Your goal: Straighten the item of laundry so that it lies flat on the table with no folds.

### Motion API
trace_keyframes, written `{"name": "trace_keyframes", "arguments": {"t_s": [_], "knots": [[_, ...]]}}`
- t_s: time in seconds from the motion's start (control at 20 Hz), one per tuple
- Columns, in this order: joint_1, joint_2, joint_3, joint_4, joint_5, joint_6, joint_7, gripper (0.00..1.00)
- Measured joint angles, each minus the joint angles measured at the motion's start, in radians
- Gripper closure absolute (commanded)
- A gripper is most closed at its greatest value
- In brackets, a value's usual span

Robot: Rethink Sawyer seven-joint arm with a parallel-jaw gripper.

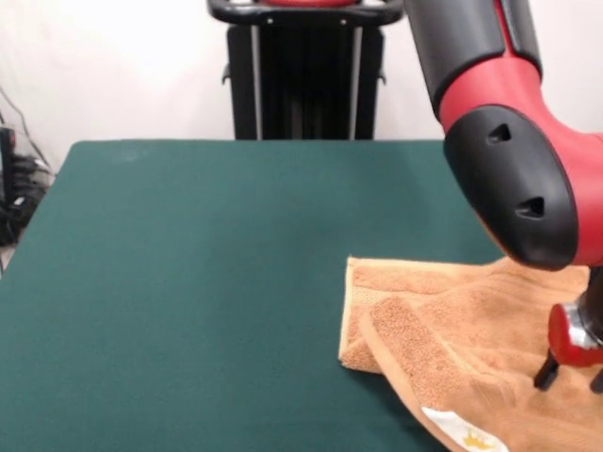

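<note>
Towel lying folded at the table's front-right corner, gripper partly cut off

Towel (443,330) is resting on the green table (188,282), in the lower right of the front view. It is not lying flat: a flap with a woven border band is folding diagonally across the lower layer, running from the left edge toward the bottom of the frame. A white care label (462,435) is showing at the bottom edge of the flap, partly cropped. The right and lower portions of the towel are running out of the frame, so the full outline cannot be made out.

Arm (513,141) is descending from the upper right, and its large black and red housing is covering part of the towel behind it. Gripper (570,377) is hanging over the towel at the right edge. Two dark fingertips are showing with a gap between them, one cropped by the frame edge, so the fingers are standing apart and gripping nothing. Whether the tips are touching the cloth cannot be determined
</note>
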Motion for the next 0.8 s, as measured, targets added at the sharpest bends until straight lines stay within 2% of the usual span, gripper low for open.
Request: {"name": "trace_keyframes", "arguments": {"t_s": [0.4, 0.8], "knots": [[-0.011, -0.031, -0.004, 0.003, -0.006, 0.06, 0.0, 0.0], [-0.052, -0.136, -0.063, -0.02, -0.001, 0.328, 0.0, 0.0]]}}
